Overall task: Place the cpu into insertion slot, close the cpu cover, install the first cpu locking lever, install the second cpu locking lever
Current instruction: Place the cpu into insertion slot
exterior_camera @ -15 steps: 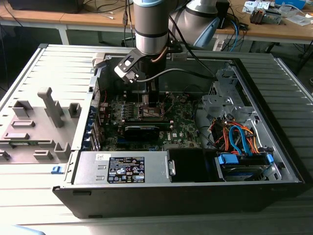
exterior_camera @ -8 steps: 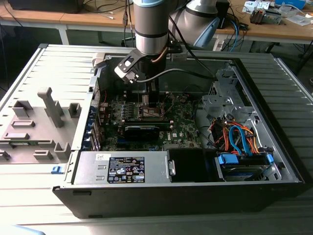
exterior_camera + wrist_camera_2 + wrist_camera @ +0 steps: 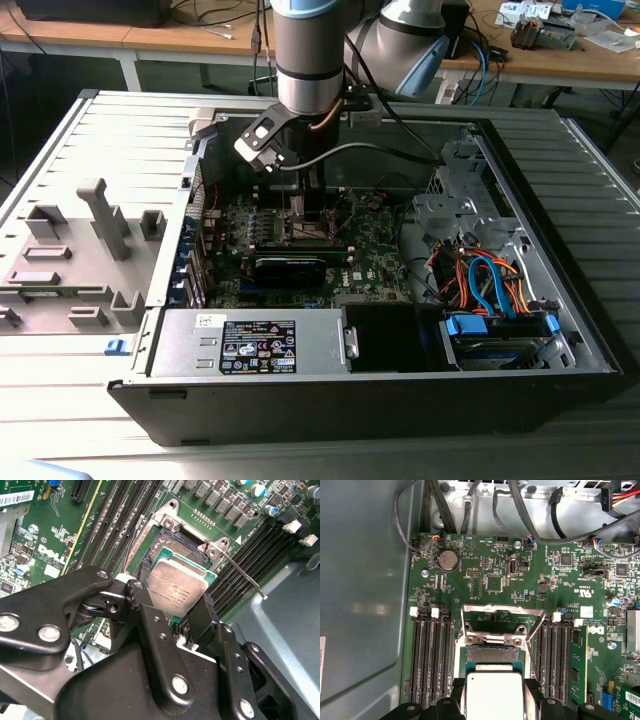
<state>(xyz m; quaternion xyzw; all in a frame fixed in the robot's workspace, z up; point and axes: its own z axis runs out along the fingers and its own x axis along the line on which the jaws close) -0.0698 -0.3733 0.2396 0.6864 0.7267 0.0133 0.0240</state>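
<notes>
**Hand holds cpu over the open socket**

The hand point(image 3: 171, 599) grips the cpu point(image 3: 178, 586) by two opposite edges, so its underside is free, just over the insertion slot point(image 3: 492, 654). The cpu cover point(image 3: 500, 609) stands swung up, giving access. In the exterior view, this is at twelve o'clock from the power supply point(image 3: 250, 345).

Exterior view high, looking down into the open case point(image 3: 330, 405); both wrist views close over the insertion slot point(image 3: 168, 543) point(image 3: 492, 654).

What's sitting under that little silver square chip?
The insertion slot: a strip of its contact field shows past the cpu, held by the end effector. The rest is covered by the chip.
</notes>
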